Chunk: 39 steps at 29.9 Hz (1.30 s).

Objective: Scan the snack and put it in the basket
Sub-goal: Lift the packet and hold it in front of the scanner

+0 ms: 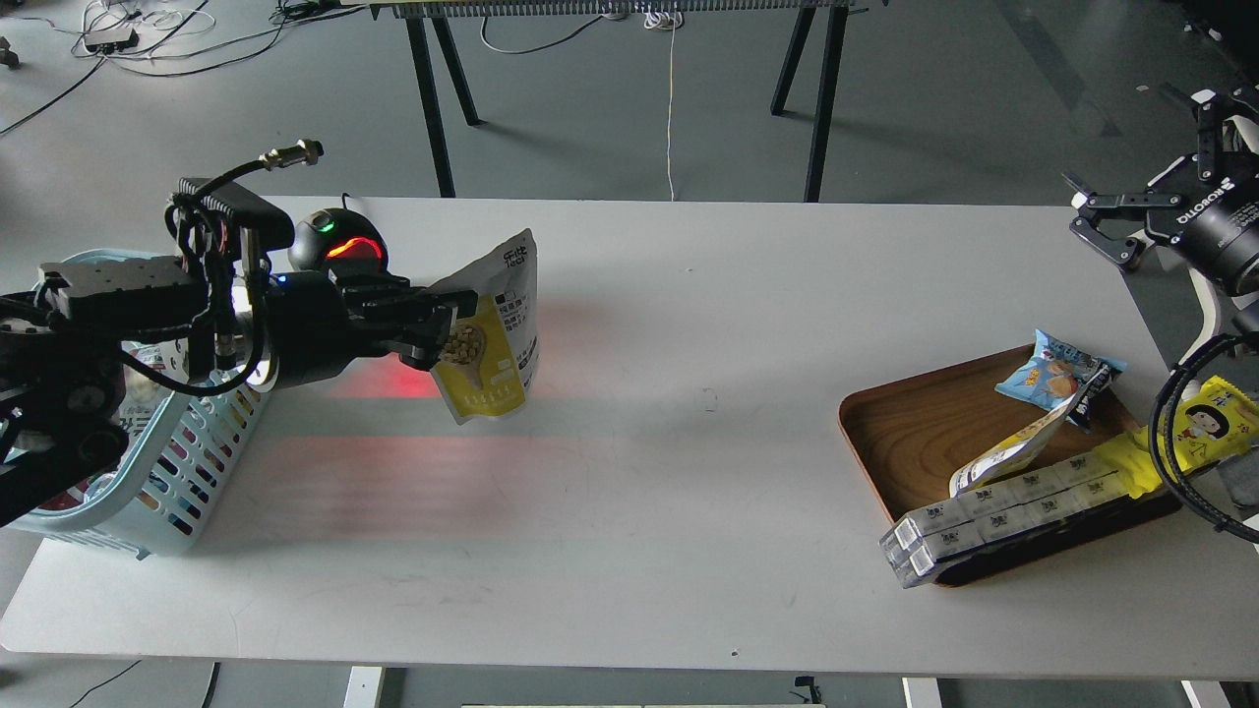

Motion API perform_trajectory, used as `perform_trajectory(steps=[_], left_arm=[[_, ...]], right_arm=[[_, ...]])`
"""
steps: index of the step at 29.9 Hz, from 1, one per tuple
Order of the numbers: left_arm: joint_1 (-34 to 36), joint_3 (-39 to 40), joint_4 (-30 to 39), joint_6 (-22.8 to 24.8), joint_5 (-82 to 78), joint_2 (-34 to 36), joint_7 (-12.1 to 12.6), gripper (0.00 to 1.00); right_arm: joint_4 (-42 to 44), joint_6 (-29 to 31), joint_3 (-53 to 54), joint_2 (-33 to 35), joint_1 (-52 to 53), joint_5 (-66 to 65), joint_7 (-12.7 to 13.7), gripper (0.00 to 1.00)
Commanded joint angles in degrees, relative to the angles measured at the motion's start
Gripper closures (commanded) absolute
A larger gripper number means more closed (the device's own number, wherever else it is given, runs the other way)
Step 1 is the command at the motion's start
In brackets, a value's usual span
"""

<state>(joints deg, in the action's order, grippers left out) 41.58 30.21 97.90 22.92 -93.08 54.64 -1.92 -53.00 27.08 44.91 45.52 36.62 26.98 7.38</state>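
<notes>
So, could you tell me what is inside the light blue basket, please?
Through the basket's slotted wall, patches of red and dark packaging show, so something is inside. The left arm covers most of the interior, so the contents cannot be identified.

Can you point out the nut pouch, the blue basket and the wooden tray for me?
snack (492, 369): head view, on its yellow lower part.
basket (202, 447): head view, on its slotted side wall.
wooden tray (910, 433): head view, on its bare floor.
</notes>
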Motion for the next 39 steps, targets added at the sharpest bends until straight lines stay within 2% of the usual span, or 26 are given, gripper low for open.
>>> perform_trajectory(steps=[1, 13, 19, 27, 30, 39], left_arm=[[0.08, 0.55, 0.01, 0.11, 3.24, 0.03, 0.6, 1.0], [-0.01, 4.33, -0.08, -0.5, 3.87, -0.5, -0.27, 1.0], [-0.27, 4.07, -1.13, -3.14, 3.78, -0.85, -0.45, 1.0], [-0.62, 3.37, -3.06, -7.01, 3.78, -1.46, -6.77, 1.0], [-2.29, 3.37, -3.24, -8.41, 3.69, -1.46, -10.19, 1.0], [-4.57, 3.28, -6.05, -12.89, 2.72, -1.55, -16.88, 1.0]], right_arm=[[0.0, 0.0, 0.0, 0.0, 0.03, 0.0, 0.0, 0.04], [0.09, 0.0, 0.0, 0.0, 0.03, 0.0, -0.09, 0.04], [0.09, 0.08, 0.0, 0.0, -0.06, 0.0, -0.09, 0.04], [0.09, 0.08, 0.0, 0.0, 0.03, 0.0, 0.0, 0.04], [0.09, 0.08, 0.0, 0.0, 0.03, -0.09, -0.09, 0.04], [0.0, 0.08, -0.08, 0.0, 0.03, -0.79, 0.0, 0.04]])
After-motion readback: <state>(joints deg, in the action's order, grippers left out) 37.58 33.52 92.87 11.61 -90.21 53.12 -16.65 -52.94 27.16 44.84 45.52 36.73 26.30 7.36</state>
